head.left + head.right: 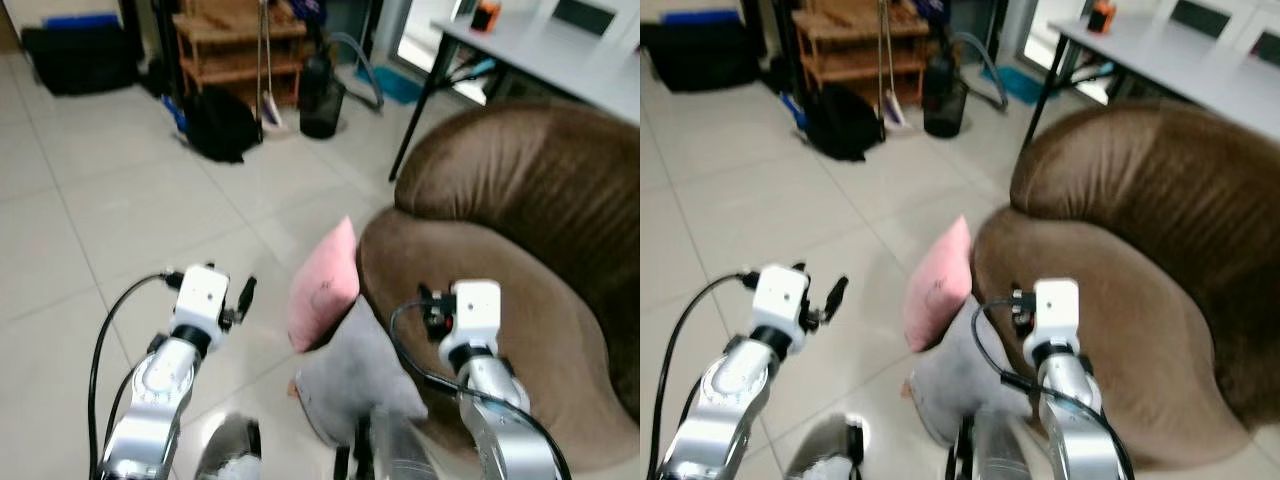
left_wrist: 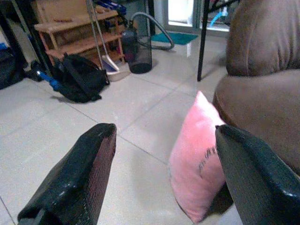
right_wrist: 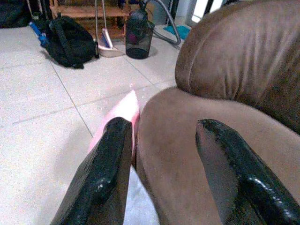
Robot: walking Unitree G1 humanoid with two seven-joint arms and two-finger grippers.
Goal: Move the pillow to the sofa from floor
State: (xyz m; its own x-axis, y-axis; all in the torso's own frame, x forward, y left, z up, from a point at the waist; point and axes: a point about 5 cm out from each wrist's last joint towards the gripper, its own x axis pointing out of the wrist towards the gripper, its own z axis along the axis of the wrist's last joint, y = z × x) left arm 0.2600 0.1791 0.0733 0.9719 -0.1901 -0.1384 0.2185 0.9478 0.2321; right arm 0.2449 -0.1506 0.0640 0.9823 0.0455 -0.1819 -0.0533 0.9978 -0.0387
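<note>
pink pillow [image 1: 325, 285]: upright on the tiled floor [image 1: 120, 210], leaning on the brown sofa [image 1: 520, 250] at 3 o'clock; grey pillow [image 1: 365, 375] at 6 o'clock
left tool [image 2: 161, 178]: wide open, empty
right tool [image 3: 164, 173]: wide open, empty, above the sofa's edge

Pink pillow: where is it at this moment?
The pink pillow stands on edge on the tiled floor, leaning against the brown sofa beside a grey cushion, ahead between both grippers.
</note>
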